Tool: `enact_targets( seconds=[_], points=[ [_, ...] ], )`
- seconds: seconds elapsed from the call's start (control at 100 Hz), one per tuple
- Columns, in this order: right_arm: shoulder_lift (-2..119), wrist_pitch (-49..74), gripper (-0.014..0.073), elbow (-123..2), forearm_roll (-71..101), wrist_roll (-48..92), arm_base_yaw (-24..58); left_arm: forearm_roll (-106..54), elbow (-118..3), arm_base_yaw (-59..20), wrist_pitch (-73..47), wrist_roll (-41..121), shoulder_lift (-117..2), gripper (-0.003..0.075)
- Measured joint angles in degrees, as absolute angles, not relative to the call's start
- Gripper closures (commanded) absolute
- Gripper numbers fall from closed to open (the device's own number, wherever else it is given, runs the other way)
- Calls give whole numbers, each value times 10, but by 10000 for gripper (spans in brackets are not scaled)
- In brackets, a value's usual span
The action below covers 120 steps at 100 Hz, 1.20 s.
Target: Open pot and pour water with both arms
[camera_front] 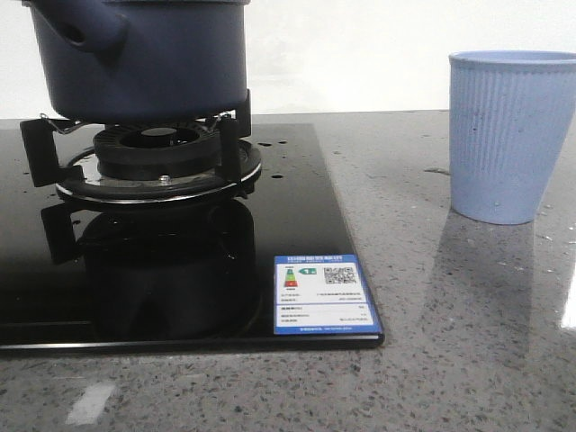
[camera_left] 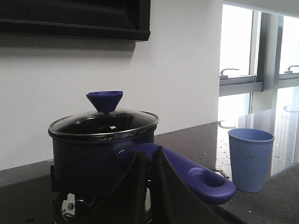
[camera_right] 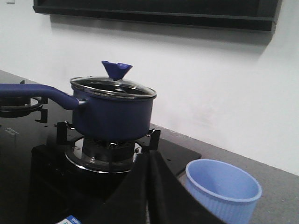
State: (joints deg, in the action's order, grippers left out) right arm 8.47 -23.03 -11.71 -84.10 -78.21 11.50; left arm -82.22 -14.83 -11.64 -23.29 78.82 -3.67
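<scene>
Not yet begun: lid [camera_left: 103,122] on pot [camera_left: 100,151], seated on burner [camera_front: 157,166] toward worktop's [camera_front: 468,342] left edge. Both pincers, left [camera_left: 150,161] and right [camera_right: 149,161], clenched, holding nothing. Next, seemingly: release, grip lid knob [camera_right: 117,69] and handle [camera_left: 187,170].

Grey speckled counter [camera_front: 468,360] in front of me.
I see a black glass hob [camera_front: 297,207] lying on its left part, a light blue cup [camera_front: 508,135] standing far right.

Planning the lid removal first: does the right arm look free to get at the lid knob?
Probably yes. The lid knob stands exposed atop the pot, nothing over it; the cup sits lower, beside the right fingers.
</scene>
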Motion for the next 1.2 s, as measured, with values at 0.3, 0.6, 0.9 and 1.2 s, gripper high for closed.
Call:
enact_targets(
  seconds=[0.3, 0.6, 0.9, 1.2],
  points=[
    [84, -235, 662, -117, -841, -782, 115, -829, -148, -116, -234, 788, -37, 740],
    [84, -236, 662, -117, -841, -782, 115, -812, -147, -116, -219, 788, -37, 740],
    [84, -236, 662, -116, -841, -782, 115, -642, -114, -106, -122, 708, -38, 740],
    [84, -236, 662, -116, -841, -782, 115, -217, -52, -41, -119, 306, -32, 740]
  ],
)
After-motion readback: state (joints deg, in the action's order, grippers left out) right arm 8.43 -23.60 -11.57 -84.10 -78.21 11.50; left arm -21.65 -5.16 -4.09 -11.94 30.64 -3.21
